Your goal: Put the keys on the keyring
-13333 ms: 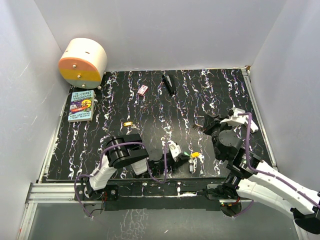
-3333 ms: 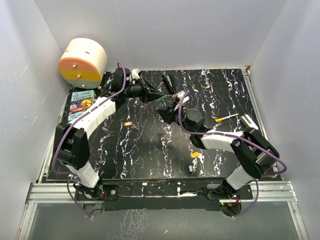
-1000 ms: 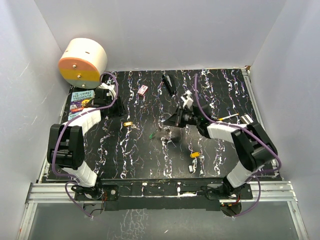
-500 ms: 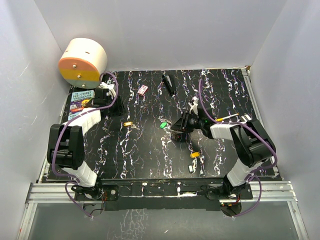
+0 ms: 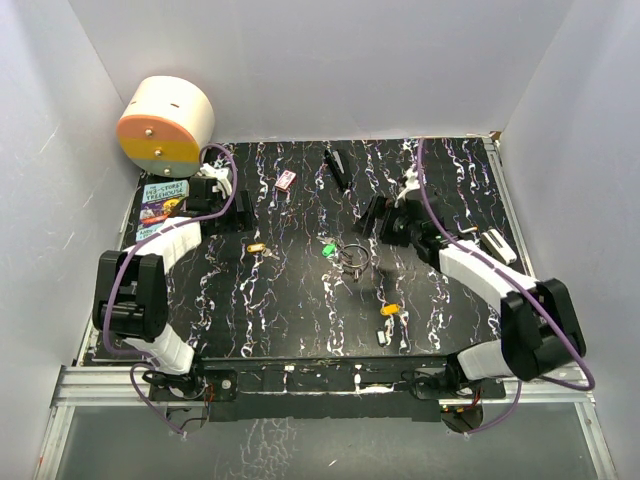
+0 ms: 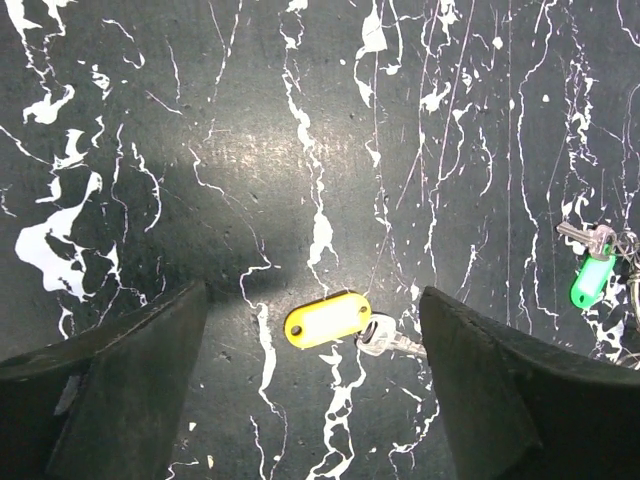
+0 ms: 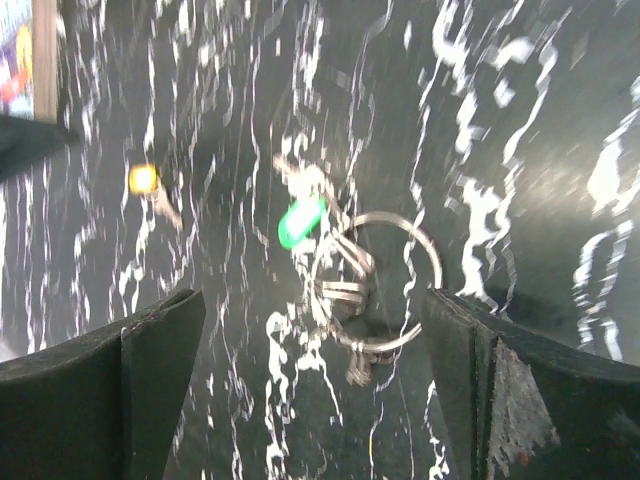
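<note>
Keyring (image 7: 340,290) lies flat mid-table (image 5: 290,310), green key (image 7: 300,222) touching its rim. Right gripper (image 7: 311,300) hangs wide above, holding nothing. Left gripper (image 6: 312,292), also wide, hangs just short of yellow key (image 6: 327,320), nearly still.

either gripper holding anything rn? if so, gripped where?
Nothing held. Left gripper is open, with the yellow key lying loose on the table. Right gripper is open over the keyring and green key, touching neither.
</note>
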Tool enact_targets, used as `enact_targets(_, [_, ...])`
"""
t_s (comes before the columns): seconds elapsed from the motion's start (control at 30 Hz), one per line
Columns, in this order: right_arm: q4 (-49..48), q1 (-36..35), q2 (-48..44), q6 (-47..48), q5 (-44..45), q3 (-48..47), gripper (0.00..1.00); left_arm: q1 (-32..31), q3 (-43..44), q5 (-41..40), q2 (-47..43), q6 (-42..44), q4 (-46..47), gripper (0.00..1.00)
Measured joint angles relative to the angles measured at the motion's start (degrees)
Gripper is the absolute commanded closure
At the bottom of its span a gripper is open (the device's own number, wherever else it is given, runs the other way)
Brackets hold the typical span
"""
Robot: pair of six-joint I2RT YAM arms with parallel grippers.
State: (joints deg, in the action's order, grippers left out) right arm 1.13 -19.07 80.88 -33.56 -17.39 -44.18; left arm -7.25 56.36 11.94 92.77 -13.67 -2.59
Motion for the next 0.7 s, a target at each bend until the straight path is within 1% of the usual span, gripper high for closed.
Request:
enact_targets(0.03, [0.9, 0.0, -1.0, 0.6, 1.9, -1.2, 0.02, 0.0, 0.0, -0.2, -0.1, 0.1, 0.0, 0.03])
enact_targets(0.17, [2.6, -0.5, -6.0, 1.0, 13.1, -4.5, 0.02, 0.0, 0.0, -1.0, -0.6, 0.5, 0.2, 0.03])
enact_targets(0.3, [3.9, -0.7, -7.0, 1.2, 19.1, -5.9, 0.02, 0.0, 0.0, -2.1, -0.8, 1.2, 0.3, 0.03])
enact_targets(0.4, [4.6, -0.7, -6.9, 1.7, 21.5, -5.9, 0.02, 0.0, 0.0, -3.0, -0.8, 1.8, 0.3, 0.03])
enact_targets(0.6, [4.8, -0.8, -6.9, 2.7, 22.7, -5.9, 0.02, 0.0, 0.9, -3.8, -0.8, 2.4, -0.5, 0.03])
enact_targets(0.7, [5.1, -1.6, -6.9, 3.3, 24.6, -6.0, 0.02, 0.0, 1.6, -4.3, -0.8, 2.8, -0.8, 0.03])
